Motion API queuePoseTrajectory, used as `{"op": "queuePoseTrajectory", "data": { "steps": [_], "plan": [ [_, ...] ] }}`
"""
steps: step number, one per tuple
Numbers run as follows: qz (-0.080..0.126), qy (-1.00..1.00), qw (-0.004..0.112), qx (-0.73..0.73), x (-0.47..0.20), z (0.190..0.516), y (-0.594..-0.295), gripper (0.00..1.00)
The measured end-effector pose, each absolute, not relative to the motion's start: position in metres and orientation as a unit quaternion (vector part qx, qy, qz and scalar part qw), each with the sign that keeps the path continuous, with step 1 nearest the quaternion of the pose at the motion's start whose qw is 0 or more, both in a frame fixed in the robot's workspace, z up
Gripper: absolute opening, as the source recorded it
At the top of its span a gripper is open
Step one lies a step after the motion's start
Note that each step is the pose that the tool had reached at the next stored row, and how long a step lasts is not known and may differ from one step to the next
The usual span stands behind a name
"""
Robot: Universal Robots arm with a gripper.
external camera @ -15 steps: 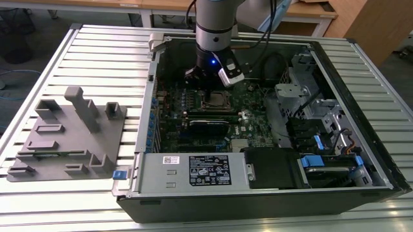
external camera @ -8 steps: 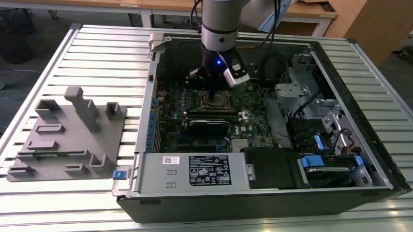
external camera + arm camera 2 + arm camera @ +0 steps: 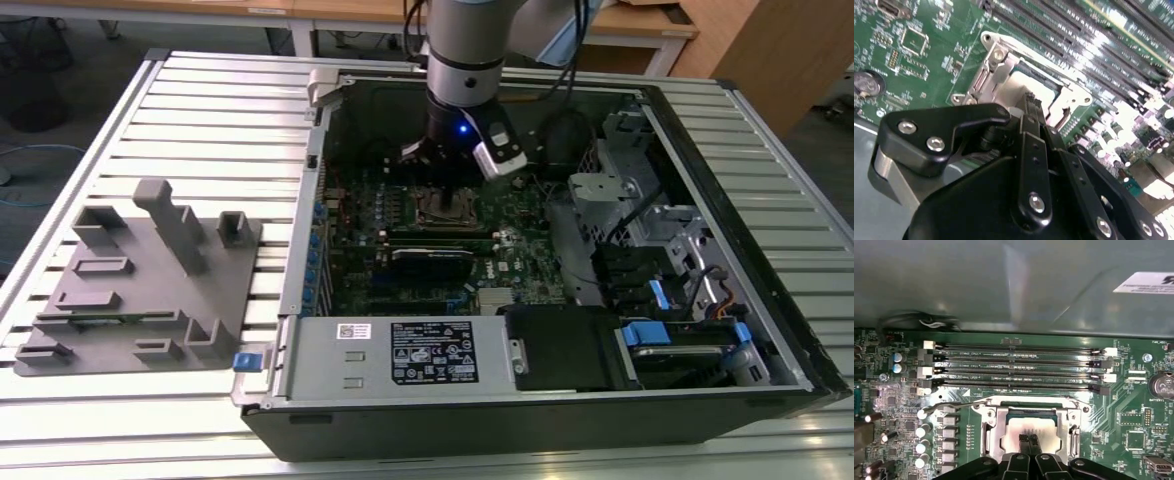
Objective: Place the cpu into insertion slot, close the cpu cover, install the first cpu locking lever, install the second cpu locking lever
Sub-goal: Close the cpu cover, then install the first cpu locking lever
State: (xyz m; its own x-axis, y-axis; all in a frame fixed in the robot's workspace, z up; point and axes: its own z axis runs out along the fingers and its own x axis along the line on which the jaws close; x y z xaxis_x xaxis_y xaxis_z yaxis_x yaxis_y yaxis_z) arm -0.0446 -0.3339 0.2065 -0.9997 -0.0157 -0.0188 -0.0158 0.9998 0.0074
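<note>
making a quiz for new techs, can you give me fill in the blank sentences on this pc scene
1. The cpu lies within the cover, directly below the ___.
2. The motherboard is ___ in colour.
3. In the first wrist view, ___ long memory slots run beside the cover.
4. In the exterior view, the grey block lies outside the case, on the view's ___.
Missing words: pincer; green; four; left.

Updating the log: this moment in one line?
cpu: seated | cpu cover: down around cpu | end effector: shut, tips at cpu face
</note>
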Motion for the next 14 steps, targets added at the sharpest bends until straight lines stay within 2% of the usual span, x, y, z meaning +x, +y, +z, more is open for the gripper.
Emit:
{"op": "queuePoseTrajectory", "data": {
  "steps": [14],
  "plan": [
    [0.004,1.000,0.009,-0.008,-0.0446,0.2149,-0.3340,0.11]
  ]
}}
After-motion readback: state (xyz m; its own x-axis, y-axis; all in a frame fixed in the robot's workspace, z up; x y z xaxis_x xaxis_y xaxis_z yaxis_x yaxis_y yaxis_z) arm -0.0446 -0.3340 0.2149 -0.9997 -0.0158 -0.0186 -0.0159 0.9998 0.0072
